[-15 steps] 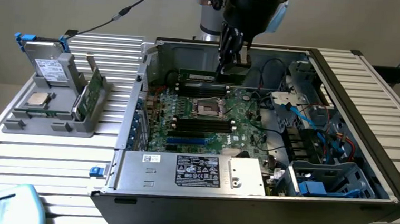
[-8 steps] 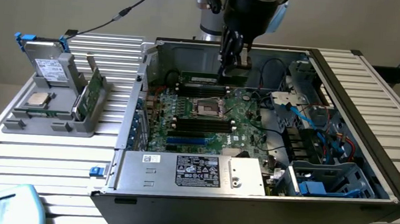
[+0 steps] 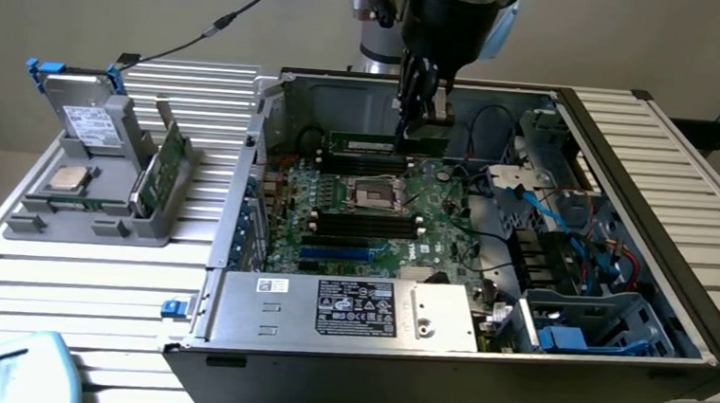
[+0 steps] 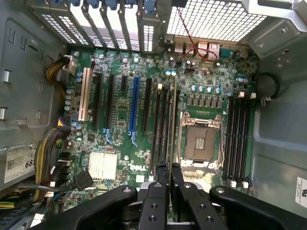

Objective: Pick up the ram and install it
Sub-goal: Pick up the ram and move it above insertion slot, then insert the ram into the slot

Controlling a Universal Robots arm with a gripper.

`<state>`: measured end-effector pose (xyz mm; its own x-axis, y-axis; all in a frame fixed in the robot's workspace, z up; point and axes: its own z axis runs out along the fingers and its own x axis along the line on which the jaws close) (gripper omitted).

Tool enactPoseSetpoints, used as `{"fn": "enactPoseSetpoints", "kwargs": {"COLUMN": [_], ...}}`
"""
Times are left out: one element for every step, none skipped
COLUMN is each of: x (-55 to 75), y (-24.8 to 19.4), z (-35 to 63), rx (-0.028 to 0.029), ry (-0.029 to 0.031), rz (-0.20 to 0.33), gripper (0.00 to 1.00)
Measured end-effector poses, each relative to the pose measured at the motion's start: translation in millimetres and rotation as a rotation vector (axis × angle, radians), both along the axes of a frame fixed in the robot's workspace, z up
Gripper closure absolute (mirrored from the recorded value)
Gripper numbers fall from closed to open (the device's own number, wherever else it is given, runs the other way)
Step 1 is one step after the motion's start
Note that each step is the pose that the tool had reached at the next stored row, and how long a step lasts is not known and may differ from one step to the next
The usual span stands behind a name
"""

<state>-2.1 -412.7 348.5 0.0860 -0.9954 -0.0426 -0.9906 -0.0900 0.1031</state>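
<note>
My gripper (image 3: 422,130) reaches down into the open computer case (image 3: 695,310), shut on the ram (image 3: 374,145). The ram is a long, thin green stick held level over the black memory slots (image 3: 363,164) on the near side of the processor socket (image 3: 374,195). In the wrist view the fingers (image 4: 161,179) are pressed close together on the ram (image 4: 172,120). It shows edge-on there, as a thin strip lying along the memory slots (image 4: 160,124) next to the socket (image 4: 200,141). Whether the stick touches a slot I cannot tell.
A second bank of memory slots (image 3: 365,226) lies on the socket's far side. The power supply (image 3: 352,310) fills the case front, with cables and a drive cage (image 3: 580,321) on the exterior view's right. Outside the case on the exterior view's left, a grey holder (image 3: 29,221) carries a processor chip (image 3: 70,178) and an expansion card (image 3: 159,173).
</note>
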Motion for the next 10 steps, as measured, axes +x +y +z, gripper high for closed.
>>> {"fn": "enactPoseSetpoints", "kwargs": {"x": [0.0, 0.0, 0.0, 0.0, 0.0, 0.0, 0.0, 0.0, 0.0, 0.0], "y": [0.0, 0.0, 0.0, 0.0, 0.0, 0.0, 0.0, 0.0, 0.0, 0.0], "z": [0.0, 0.0, 0.0, 0.0, 0.0, 0.0, 0.0, 0.0, 0.0, 0.0], "rx": [0.0000, 0.0000, 0.0000, 0.0000, 0.0000, 0.0000, 0.0000, 0.0000, 0.0000, 0.0000], "ry": [0.0000, 0.0000, 0.0000, 0.0000, 0.0000, 0.0000, 0.0000, 0.0000, 0.0000, 0.0000], "rz": [0.000, 0.000, 0.000, 0.000, 0.000, 0.000, 0.000, 0.000, 0.000, 0.000], "gripper": [0.87, 0.87, 0.87, 0.87, 0.87, 0.87, 0.87, 0.87, 0.87, 0.87]}}
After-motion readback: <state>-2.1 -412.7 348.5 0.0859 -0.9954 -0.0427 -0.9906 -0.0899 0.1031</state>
